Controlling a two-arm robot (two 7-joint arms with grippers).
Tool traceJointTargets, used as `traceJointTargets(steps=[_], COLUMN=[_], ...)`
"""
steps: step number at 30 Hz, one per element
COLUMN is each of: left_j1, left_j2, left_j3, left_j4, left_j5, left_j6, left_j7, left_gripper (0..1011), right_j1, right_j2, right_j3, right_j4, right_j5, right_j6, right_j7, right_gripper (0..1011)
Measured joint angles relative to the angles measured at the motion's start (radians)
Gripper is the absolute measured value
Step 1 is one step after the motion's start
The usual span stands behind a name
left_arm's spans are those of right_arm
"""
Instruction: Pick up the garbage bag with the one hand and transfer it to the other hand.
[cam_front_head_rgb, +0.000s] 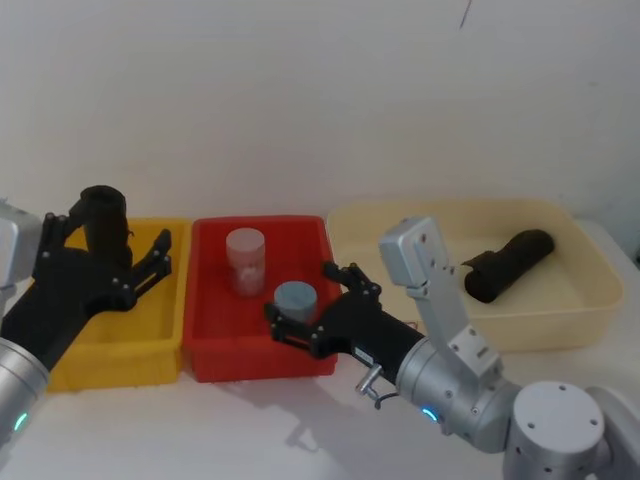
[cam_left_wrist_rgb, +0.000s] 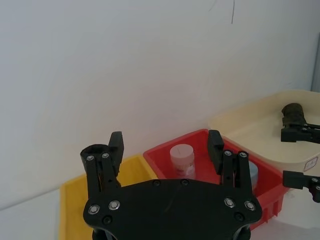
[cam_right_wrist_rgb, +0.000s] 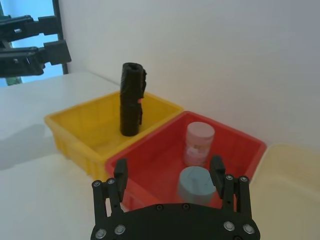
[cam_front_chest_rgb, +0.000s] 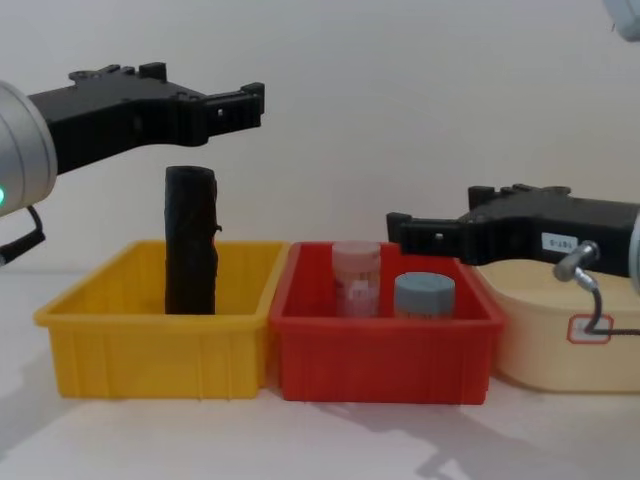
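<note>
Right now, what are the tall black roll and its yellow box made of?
The garbage bag looks like thin plastic film, dull black, its rolled surface wrinkled. The yellow bin seems hard moulded plastic, smooth and slightly shiny, with a stiff rim and ribbed side.

Your left gripper sits over the yellow bin, fingers spread, and the garbage bag stands upright between them from this angle. Your right gripper reaches across the red bin, fingers apart either side of a grey-lidded jar; a clear jar stands behind it. A plain black roll lies in the cream tub.
</note>
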Motion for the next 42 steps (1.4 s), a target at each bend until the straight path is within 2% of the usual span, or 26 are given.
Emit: traceJointTargets(steps=[6, 20, 42], left_j1=[0.009, 0.019, 0.023], left_j2=[0.003, 0.007, 0.009], left_j3=[-0.005, -0.011, -0.014], left_j4=[-0.006, -0.012, -0.014], left_j5=[0.001, 0.002, 0.002], left_j6=[0.002, 0.005, 0.006], left_j7=[0.005, 0.010, 0.012], left_gripper=[1001, 1001, 1001], right_j1=[0.025, 0.089, 0.158], right_j2=[-0.019, -0.048, -0.032], right_j3=[-0.006, -0.017, -0.060], right_j4=[0.026, 0.124, 0.249], right_j5=[0.024, 0.035, -0.034], right_j6=[0.041, 0.059, -0.072], right_j7=[0.003, -0.019, -0.069], right_gripper=[1000, 1000, 1000])
